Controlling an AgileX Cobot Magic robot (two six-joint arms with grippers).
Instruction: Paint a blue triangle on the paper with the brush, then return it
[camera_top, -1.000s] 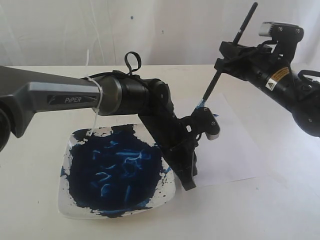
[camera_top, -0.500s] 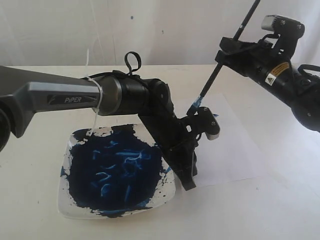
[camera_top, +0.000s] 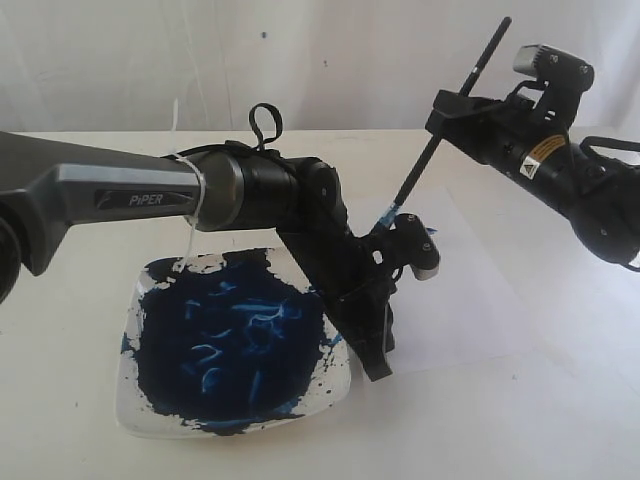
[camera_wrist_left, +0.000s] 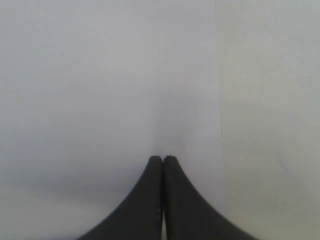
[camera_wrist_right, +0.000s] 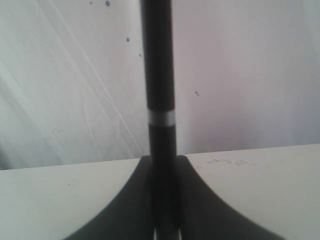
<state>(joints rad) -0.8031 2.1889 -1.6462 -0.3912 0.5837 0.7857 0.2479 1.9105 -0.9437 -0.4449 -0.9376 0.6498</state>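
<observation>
The right gripper (camera_wrist_right: 162, 161) clamps the brush (camera_wrist_right: 157, 60) between its fingers, blue tip below them seemingly near the paper (camera_wrist_left: 100, 100); the left gripper (camera_wrist_left: 162, 159) has its fingers together.

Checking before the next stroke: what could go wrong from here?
1. The brush in the right gripper has its blue tip right beside the left arm; the next stroke could smear or bump it.
2. The left gripper, shut, points down at the paper beside the dish; a drag could shift the sheet.

Left gripper (camera_wrist_left: 163, 159) closed; right gripper (camera_wrist_right: 162, 164) clamped
</observation>
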